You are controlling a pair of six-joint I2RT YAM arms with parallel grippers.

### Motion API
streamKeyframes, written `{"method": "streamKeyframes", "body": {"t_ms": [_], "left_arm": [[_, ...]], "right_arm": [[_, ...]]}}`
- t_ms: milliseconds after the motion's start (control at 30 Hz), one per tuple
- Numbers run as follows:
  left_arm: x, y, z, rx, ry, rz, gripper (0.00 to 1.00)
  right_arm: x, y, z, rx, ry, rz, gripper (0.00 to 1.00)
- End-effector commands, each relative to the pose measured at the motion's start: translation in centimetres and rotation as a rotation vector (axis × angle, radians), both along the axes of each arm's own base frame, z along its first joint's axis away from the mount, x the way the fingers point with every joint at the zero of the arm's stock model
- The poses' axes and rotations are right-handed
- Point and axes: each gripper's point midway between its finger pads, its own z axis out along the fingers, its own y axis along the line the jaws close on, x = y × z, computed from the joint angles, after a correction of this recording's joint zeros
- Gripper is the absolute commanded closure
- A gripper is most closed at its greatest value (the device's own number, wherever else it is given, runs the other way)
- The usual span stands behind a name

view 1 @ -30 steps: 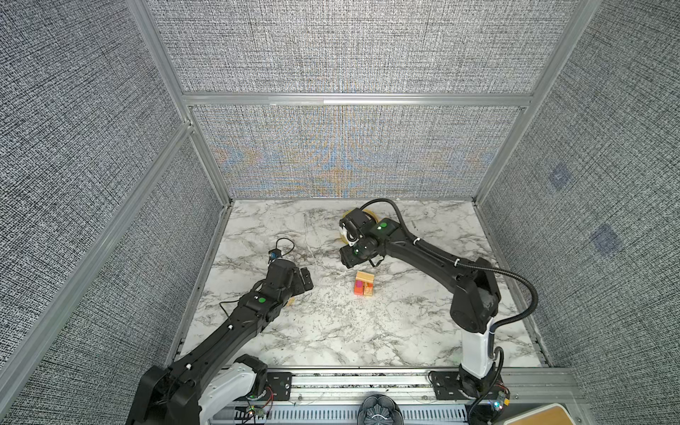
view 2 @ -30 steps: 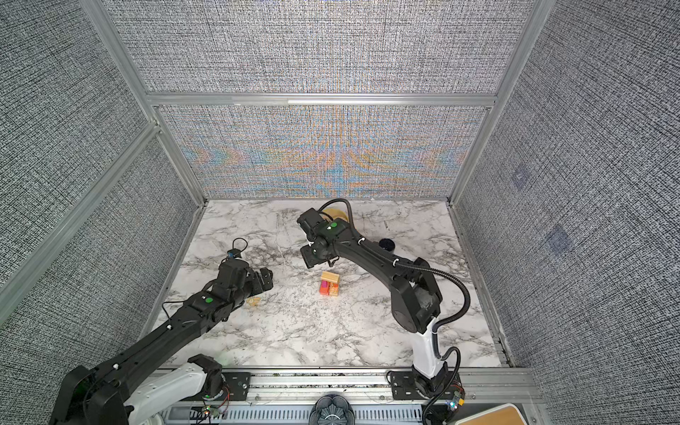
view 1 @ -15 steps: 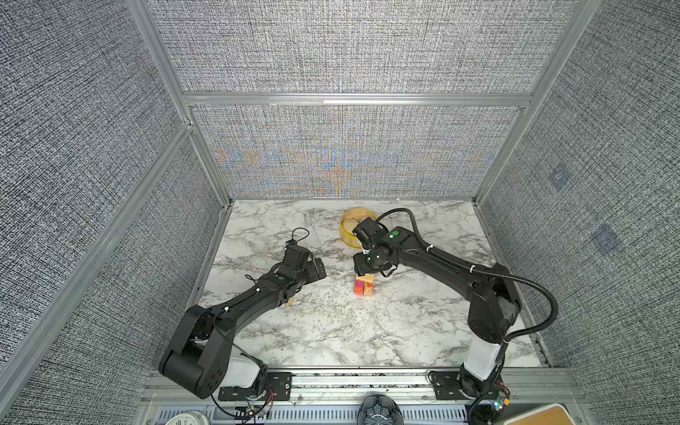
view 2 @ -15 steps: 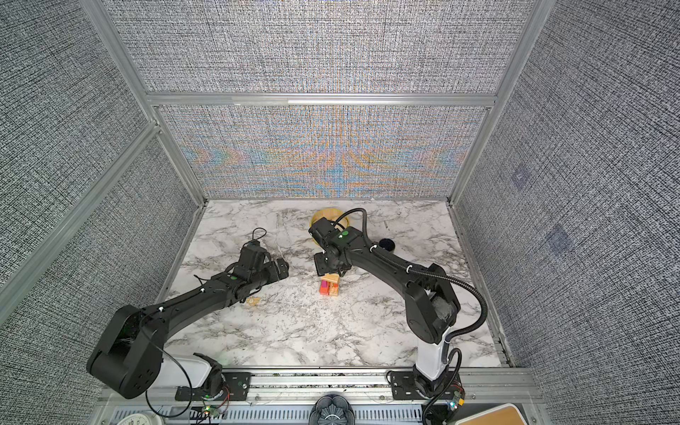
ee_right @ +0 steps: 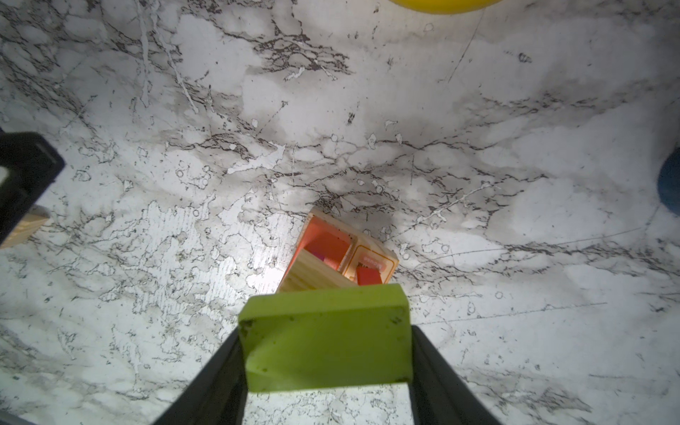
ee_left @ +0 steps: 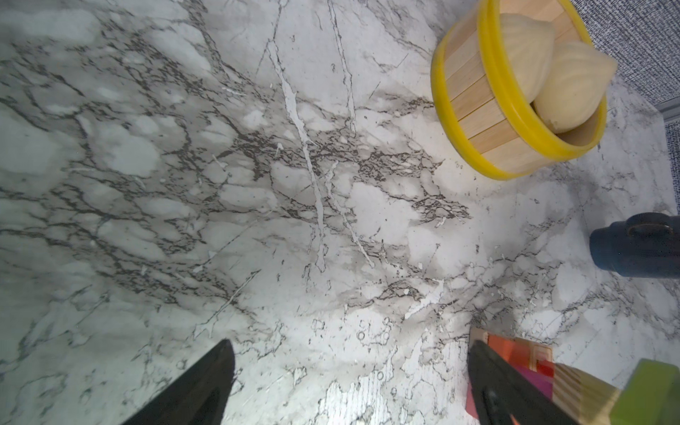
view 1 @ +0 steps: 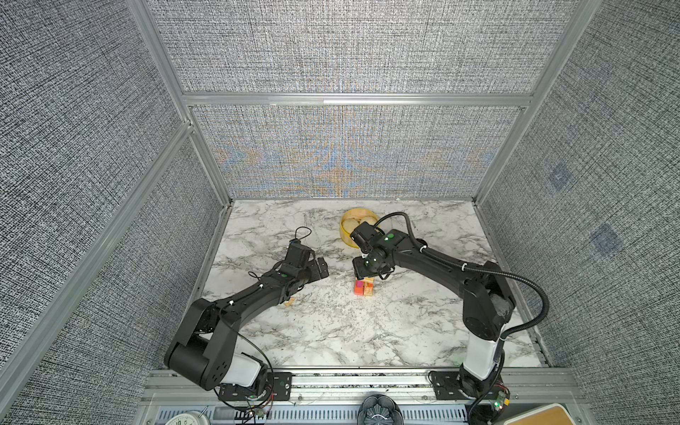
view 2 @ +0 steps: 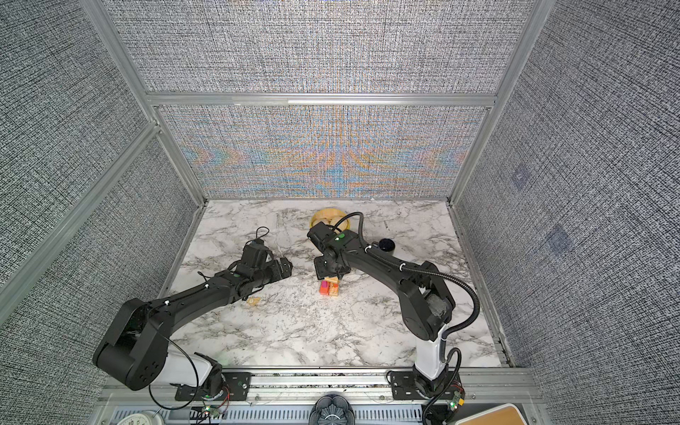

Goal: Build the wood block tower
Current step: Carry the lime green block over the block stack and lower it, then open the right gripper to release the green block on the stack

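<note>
moved in over the tower since a second ago, the right gripper is seen pinching a lime green slab above it, near the middle of the table; the left gripper is held spread and empty just left of the tower.

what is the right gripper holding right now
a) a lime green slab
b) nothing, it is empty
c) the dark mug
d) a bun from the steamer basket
A: in the right wrist view the lime green slab sits clamped between the two fingers of the right gripper, close to the tower.
</note>
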Motion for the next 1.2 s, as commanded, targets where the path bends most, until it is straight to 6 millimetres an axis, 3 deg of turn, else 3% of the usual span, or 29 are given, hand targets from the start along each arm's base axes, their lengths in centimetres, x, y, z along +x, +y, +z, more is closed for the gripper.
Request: {"method": "streamKeyframes", "body": {"t_ms": [0,467,667,967,1167], "left_arm": [[0.2,-0.1,0.1,-0.001,-0.013,-0.006,0.01],[0.2,-0.4,-0.4,-0.007,0.0,-0.019,0.01],[0.3,-0.6,-0.5,-0.012,0.003,-0.026,0.01],[0.2,-0.6,-0.4,-0.012,0.004,-0.027,0.01],[0.1,-0.2,0.3,0.002,0.0,-0.016,0.0]], "right_arm": [[0.0,-0.2,0.1,-0.018,-0.003,0.008,0.59],[-0.3,-0.3,-0.6,-0.039,0.004,0.029,0.47],[-0.5,-0.3,-0.6,-0.049,0.006,0.037,0.34],[-0.5,-0.6,0.2,-0.057,-0.013,0.047,0.2],[-0.4,-1.2,1.7,-0.054,-0.059,0.047,0.17]]}}
